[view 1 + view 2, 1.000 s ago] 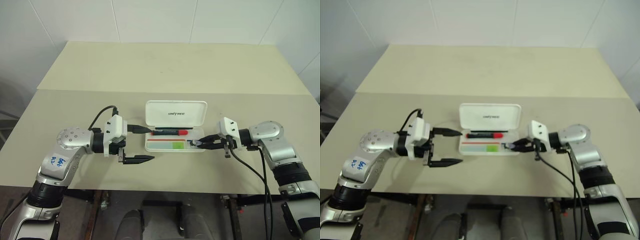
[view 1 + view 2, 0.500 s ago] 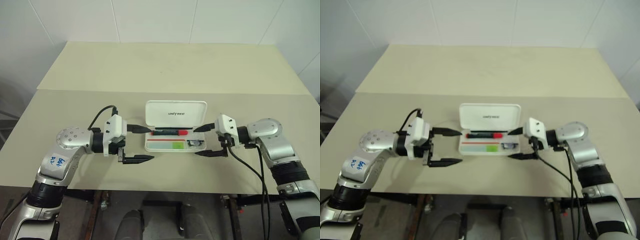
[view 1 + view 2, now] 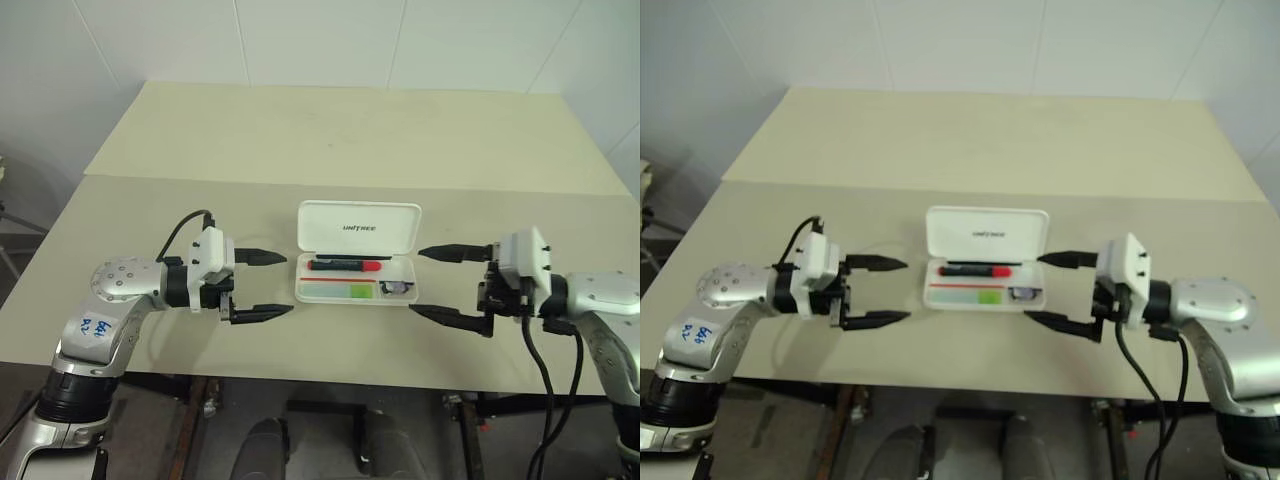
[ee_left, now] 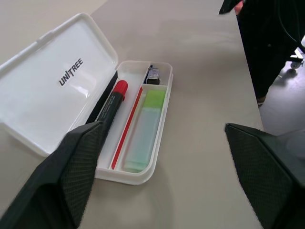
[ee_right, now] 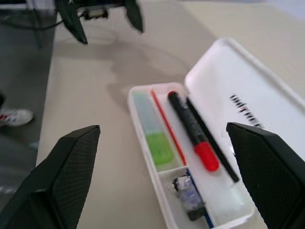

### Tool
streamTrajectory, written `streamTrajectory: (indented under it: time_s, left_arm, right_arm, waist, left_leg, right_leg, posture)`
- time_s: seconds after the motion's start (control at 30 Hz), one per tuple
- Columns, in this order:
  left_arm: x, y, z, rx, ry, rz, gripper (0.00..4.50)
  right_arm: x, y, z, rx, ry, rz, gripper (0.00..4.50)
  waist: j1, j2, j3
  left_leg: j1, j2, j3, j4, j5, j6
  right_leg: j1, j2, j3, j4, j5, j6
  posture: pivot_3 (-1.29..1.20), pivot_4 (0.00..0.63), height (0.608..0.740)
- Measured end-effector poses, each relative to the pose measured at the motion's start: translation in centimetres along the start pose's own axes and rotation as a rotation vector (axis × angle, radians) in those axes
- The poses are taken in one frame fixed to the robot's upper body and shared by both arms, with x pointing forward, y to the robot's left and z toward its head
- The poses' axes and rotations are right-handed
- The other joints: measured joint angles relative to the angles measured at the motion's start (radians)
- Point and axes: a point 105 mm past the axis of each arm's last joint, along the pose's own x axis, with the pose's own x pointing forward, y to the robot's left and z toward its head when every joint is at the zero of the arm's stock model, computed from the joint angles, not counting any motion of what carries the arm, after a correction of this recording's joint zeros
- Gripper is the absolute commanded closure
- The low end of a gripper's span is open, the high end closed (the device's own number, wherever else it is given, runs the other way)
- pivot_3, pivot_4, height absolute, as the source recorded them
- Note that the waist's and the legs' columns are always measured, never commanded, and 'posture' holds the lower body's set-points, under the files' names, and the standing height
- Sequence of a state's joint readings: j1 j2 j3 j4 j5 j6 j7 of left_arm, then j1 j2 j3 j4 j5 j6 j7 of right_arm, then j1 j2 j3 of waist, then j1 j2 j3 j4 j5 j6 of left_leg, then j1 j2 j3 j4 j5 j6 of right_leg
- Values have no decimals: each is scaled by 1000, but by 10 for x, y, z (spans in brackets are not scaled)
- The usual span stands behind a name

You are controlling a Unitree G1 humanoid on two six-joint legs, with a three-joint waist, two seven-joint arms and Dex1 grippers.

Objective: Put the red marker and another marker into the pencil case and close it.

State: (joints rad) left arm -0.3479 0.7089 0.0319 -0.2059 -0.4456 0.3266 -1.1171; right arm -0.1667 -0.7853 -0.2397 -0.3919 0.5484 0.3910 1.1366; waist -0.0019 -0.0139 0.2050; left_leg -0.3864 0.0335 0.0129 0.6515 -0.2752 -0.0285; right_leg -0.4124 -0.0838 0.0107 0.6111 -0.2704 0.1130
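Both markers loaded; lid closure pending.

Nearest, the left gripper (image 3: 262,284) at 9 o'clock and the right gripper (image 3: 445,285) at 3 o'clock are held open and empty. Between them, the pencil case (image 3: 404,297) is seen open, containing the red marker (image 3: 346,265) and another marker (image 3: 338,291). An off-centre push on the lid could slide the case instead of latching it.

I read this as a robot test room or lab, not a home. I see a plain, pale beige, matte-topped table (image 3: 330,130) made of two slabs pushed together, set against a bare wall of large white panels (image 3: 320,40). Under the table's near edge there is a dark metal frame (image 3: 330,410) over a grey floor. My arms trail loose black cables (image 3: 1140,380), and the white hard plastic pencil case (image 3: 357,240) carries the maker's "UNITREE" lettering on its lid.
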Motion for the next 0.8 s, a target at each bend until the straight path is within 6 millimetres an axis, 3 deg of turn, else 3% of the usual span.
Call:
streamTrajectory:
  time_s: [0.3, 0.47, 0.8]
  left_arm:
    - [-19, 30, -13, -22, -29, 127, 4483]
    - [-18, 38, -14, -38, -55, 188, 4483]
    - [-7, 76, -35, -182, -22, 416, 4483]
  right_arm:
    - [-5, 1, 1, -31, 25, -21, 0]
    - [-4, -1, 3, -59, 29, -23, 0]
    - [3, -8, 7, -91, 32, -27, 0]
  waist:
    - [0, 0, 0]
    - [0, 0, 0]
    - [1, 0, 0]
  left_leg:
    - [0, 0, 0, 0, 0, 1]
    - [-1, 0, 0, -1, 0, 0]
    - [-1, 0, 0, -1, 0, 0]
  right_leg:
    - [0, 0, 0, -1, 0, 0]
    - [0, 0, 0, -1, 2, 4]
    - [0, 0, -1, 0, 3, 5]
  posture:
    - [0, 150, 740]
    - [0, 150, 740]
    - [0, 150, 740]
